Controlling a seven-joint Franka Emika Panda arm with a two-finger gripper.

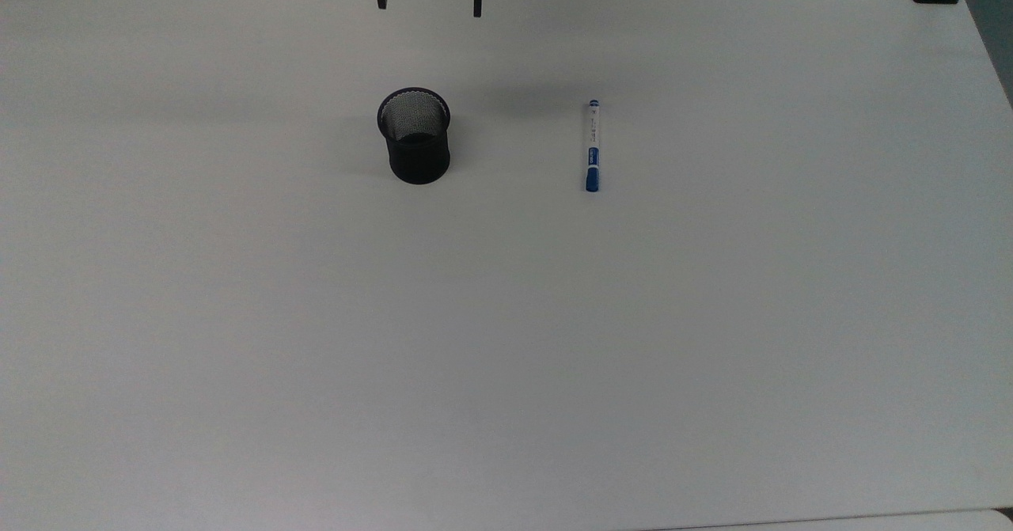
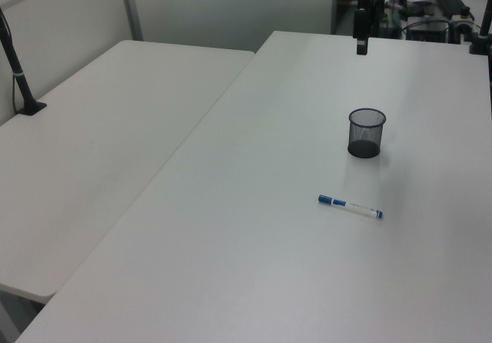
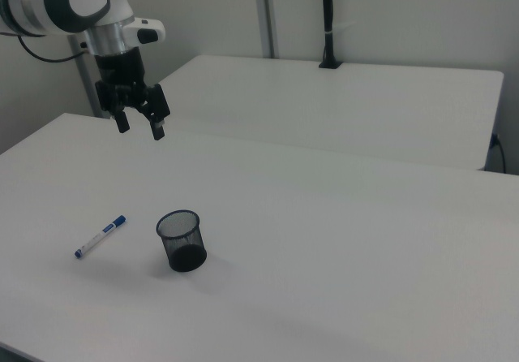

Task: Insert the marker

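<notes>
The table [image 1: 506,341] was topped with a smooth, matt white surface that looked like laminate. The cup [image 1: 416,137] was made of fine black wire mesh, see-through at its wall, with a solid dark rim. The marker [image 1: 592,146] was seen as smooth plastic, faintly glossy on its blue cap. The gripper [image 3: 139,124] was finished in matt black, the arm [image 3: 61,1] above it in glossy white plastic.

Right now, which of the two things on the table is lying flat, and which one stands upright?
The marker lies flat on the white table, its blue cap toward the top view's bottom. The black mesh cup stands upright, mouth open upward.
</notes>
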